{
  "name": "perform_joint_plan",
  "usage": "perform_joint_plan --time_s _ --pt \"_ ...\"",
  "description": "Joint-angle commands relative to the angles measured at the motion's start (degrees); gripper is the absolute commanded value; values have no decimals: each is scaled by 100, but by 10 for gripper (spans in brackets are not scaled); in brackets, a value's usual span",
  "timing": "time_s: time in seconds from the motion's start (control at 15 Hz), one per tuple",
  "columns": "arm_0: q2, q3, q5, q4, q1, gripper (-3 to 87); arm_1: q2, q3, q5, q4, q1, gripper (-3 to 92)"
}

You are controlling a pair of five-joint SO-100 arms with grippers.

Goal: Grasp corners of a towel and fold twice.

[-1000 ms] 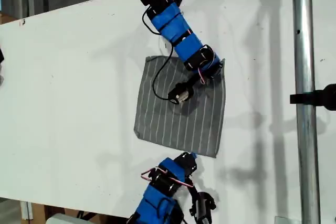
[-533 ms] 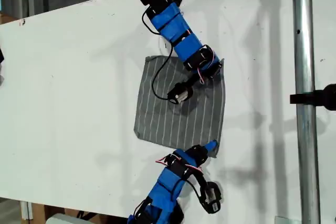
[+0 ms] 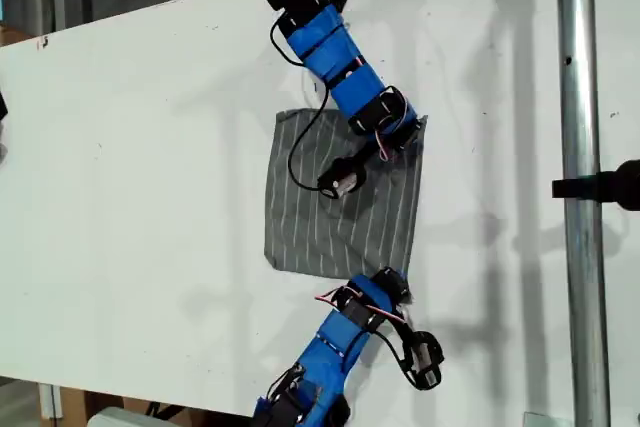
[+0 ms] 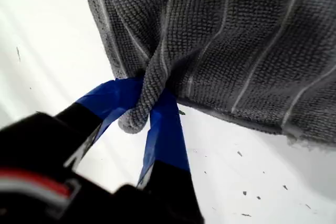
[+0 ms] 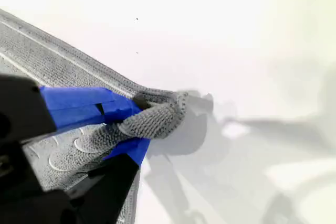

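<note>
Shift since a second ago: the arm at the bottom of the exterior view has swung toward that view's right and closed in on the towel (image 3: 340,232). The cloth's near edge now sits further up the bench (image 3: 150,167) than before, so the towel looks shorter.
My first gripper (image 3: 393,280): at the towel's near corner, on the exterior view's right. The first wrist view shows its blue fingers (image 4: 165,124) pressed together on a bunched tip of cloth (image 4: 132,120), with the rest of the towel (image 4: 236,35) spreading away beyond them.
Near corner: pinched and rumpled between those fingers, and slightly raised, judging by the shadow under the edge beside it.
Towel: dark grey with thin white pinstripes, lying mostly flat in the middle of the white bench, between the two arms.
Second arm: reaches in from the top of the exterior view and crosses above the cloth, with a black cable (image 3: 298,152) looping over the stripes.
My second gripper (image 3: 412,135): at the far corner, also on the exterior view's right. In the second wrist view its blue fingers (image 5: 79,106) are clamped on a rolled tip of towel (image 5: 163,118), with bare bench beyond it.
Far corner: gripped and curled, casting a shadow on the bench.
Beyond the bench: a metal pole (image 3: 580,207) runs up the exterior view's right side.
</note>
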Motion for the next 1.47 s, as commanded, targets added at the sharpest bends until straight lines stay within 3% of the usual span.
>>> perform_joint_plan --time_s 0.0,0.4,0.53,0.8,1.13,1.27,1.4 --pt "580 -9 79 404 -9 -30 448 -70 -44 105 79 -2" --pt "2971 185 580 554 -185 -30 1784 -563 -475 316 -229 -2" --pt "3357 475 791 905 -1020 -30 2426 211 -264 817 396 -2" --pt "3410 1099 2145 817 -2874 -30 3674 1705 -448 1907 2250 -2" --pt "3111 747 4008 299 -4948 -30 4500 2241 -2355 1389 4456 -2" --pt "3006 70 4456 457 -5168 -29 4676 2057 -2874 1327 4808 -2" --pt "3023 149 4307 457 -5071 -29 4377 2145 -2742 1248 4386 -2"
